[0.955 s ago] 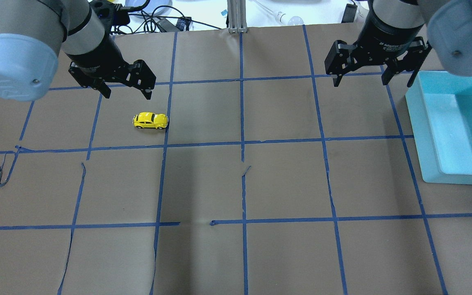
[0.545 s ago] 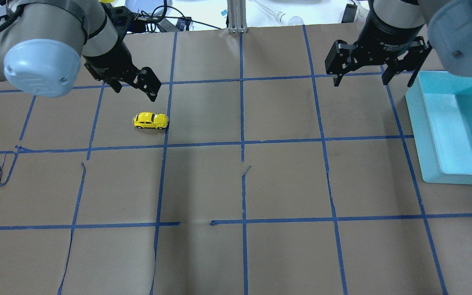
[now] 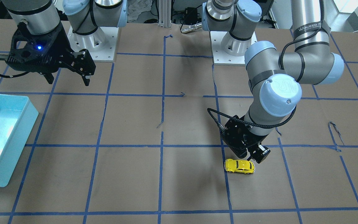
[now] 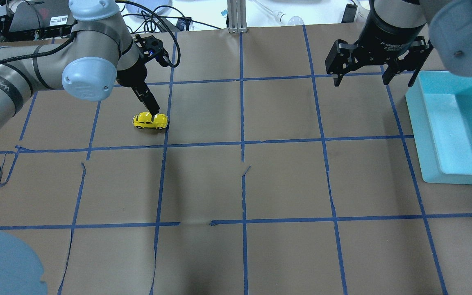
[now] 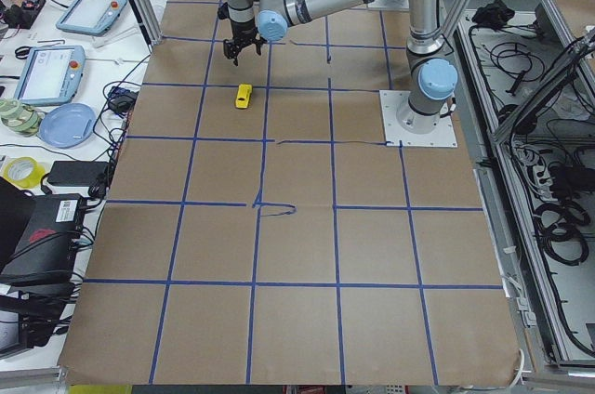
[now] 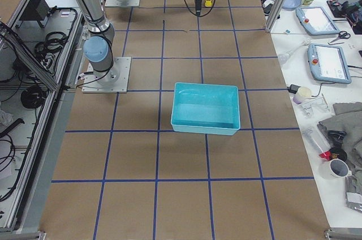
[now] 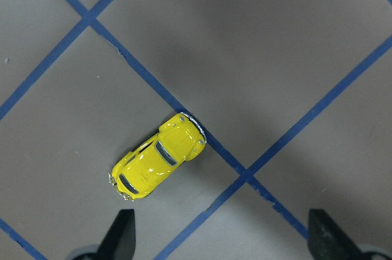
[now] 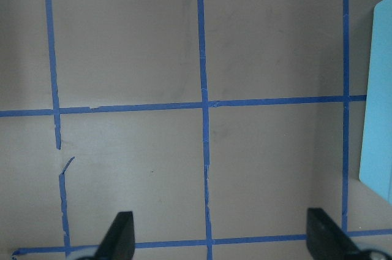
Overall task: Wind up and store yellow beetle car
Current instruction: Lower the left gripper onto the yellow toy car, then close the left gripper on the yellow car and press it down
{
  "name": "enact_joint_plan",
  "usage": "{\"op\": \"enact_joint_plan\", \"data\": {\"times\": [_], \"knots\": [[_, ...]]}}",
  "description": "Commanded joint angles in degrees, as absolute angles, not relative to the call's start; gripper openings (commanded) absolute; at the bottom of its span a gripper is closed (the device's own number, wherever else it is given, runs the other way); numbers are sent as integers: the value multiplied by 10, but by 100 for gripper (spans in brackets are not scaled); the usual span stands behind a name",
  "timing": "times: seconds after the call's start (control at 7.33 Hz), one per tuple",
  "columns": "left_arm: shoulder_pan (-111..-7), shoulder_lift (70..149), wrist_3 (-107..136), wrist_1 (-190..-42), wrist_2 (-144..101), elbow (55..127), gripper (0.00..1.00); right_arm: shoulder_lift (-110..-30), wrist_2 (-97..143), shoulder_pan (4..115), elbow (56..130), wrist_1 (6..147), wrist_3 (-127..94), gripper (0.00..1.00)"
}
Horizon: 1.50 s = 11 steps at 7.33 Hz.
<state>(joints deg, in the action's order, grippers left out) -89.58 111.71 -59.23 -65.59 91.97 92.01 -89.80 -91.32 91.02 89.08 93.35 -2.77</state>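
Overhead exterior view: we see the yellow beetle car [image 4: 150, 121] on the brown counter [image 4: 285, 184], against a blue tape line [image 4: 165, 135]. Left gripper [image 7: 223, 238] hangs spread close above it; right gripper [image 4: 361, 82], spread, hangs near the teal bin [image 4: 424, 135].

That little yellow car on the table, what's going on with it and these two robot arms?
The yellow beetle car sits on the brown table, untouched. The left gripper hovers open close by it, apparently lining up to pick it up; the car is not yet between its fingers. The right gripper hangs open and empty over bare table near the teal bin.
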Motion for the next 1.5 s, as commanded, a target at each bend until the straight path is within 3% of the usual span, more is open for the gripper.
{"op": "enact_joint_plan", "data": {"times": [0.0, 0.27, 1.09, 1.36], "knots": [[-893, 1160, -746, -565, 924, 924, 99, -897, -913, 911, 891, 933, -27, 100], [-889, 1180, -879, -549, 922, 934, 98, -896, -913, 911, 891, 933, -28, 100], [-861, 1203, -949, -529, 917, 962, 97, -897, -913, 911, 891, 933, -28, 100], [-861, 1205, -952, -527, 916, 965, 90, -897, -913, 911, 891, 933, -28, 100]]}}
